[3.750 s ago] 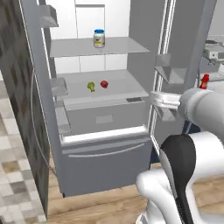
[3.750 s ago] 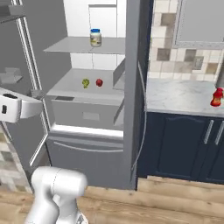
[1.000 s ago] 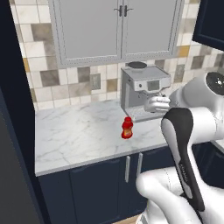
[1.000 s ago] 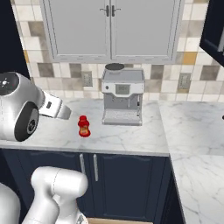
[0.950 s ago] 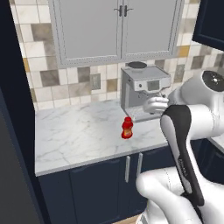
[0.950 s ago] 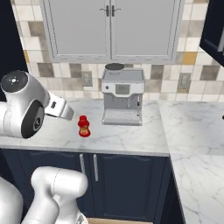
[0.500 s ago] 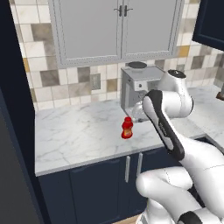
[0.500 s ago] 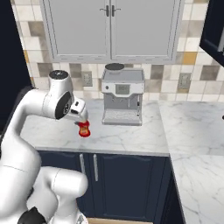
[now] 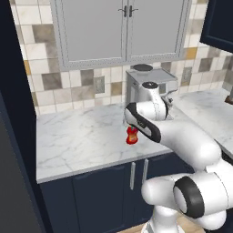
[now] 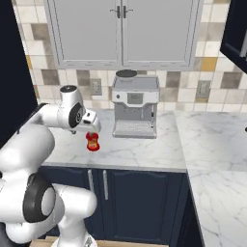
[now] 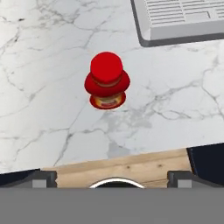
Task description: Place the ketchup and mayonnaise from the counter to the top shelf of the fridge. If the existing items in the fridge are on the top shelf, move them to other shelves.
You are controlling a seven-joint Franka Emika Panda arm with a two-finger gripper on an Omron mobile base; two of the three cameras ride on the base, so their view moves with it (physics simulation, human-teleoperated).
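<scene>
1. The pincer [image 11: 112, 177] hangs above the counter [image 11: 39, 96], pointing down, with its jaws set wide apart and nothing between them.
2. The ketchup [image 11: 106, 80] stands upright on the counter near its front edge, further toward the wall than the pincer and not touching it.
3. Behind the ketchup, the coffee machine [image 10: 135, 106] stands against the tiled wall [image 10: 43, 77].

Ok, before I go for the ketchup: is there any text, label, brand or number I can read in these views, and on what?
No readable text in these views.
ketchup: a band of yellowish markings low on the bottle, too blurred to read.
coffee machine: a small dark panel on its front, with nothing legible on it.
</scene>
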